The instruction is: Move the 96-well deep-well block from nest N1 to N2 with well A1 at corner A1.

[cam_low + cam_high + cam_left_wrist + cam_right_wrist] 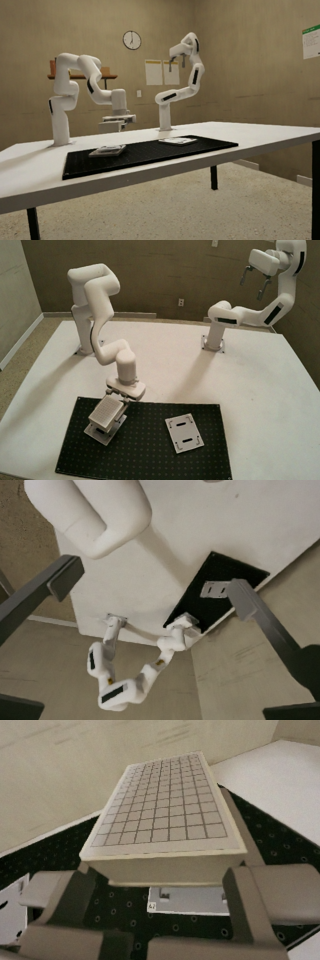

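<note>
The pale deep-well block (106,410) (109,127) (165,805) is held level, wells up. My right gripper (108,412) (162,880) is shut on its sides. The block hangs in the air above nest N2 (103,438) (105,155) (190,907), hiding much of it. An A1 label (152,906) shows at the nest's near-left corner in the right wrist view. I cannot make out the block's cut-off corner. Nest N1 (183,432) (168,142) (216,589) is empty. My left gripper (250,291) (176,68) (155,589) is open and empty, high at the back.
Both nests lie on the black perforated board (144,446) (144,155), turned at different angles. The left arm (286,289) (197,74) is folded up high on the top view's right, well away from the block and nests.
</note>
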Motion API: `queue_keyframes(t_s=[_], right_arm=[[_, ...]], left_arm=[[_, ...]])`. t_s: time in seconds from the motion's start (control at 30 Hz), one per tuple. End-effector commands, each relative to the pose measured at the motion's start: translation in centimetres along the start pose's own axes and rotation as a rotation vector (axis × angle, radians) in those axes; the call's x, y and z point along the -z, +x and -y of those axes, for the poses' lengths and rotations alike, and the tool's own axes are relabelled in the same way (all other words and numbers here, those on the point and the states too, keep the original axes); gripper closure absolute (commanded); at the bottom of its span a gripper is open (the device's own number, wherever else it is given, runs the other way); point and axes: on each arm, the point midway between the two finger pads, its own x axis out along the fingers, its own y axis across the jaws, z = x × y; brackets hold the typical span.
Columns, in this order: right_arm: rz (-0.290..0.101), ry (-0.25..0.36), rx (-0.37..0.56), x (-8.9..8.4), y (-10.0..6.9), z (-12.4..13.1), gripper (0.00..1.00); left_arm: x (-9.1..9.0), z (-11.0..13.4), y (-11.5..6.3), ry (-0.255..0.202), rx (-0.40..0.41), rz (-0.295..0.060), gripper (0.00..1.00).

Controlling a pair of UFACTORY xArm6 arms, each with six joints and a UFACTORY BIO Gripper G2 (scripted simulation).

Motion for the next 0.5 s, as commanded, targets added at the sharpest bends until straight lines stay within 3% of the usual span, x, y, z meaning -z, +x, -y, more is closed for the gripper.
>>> queue_keyframes(t_s=[0.0,0.17,0.47], right_arm=[[0.002,0.004,0.000,-0.2,0.4,0.8,1.00],[0.002,0.004,0.000,-0.2,1.1,2.4,1.00],[0.002,0.004,0.000,-0.2,1.1,2.4,1.00]], left_arm=[[0.0,0.0,0.0,0.000,0.001,0.000,0.00],[0.0,0.0,0.0,0.000,0.001,0.000,0.00],[0.0,0.0,0.0,0.000,0.001,0.000,0.00]])
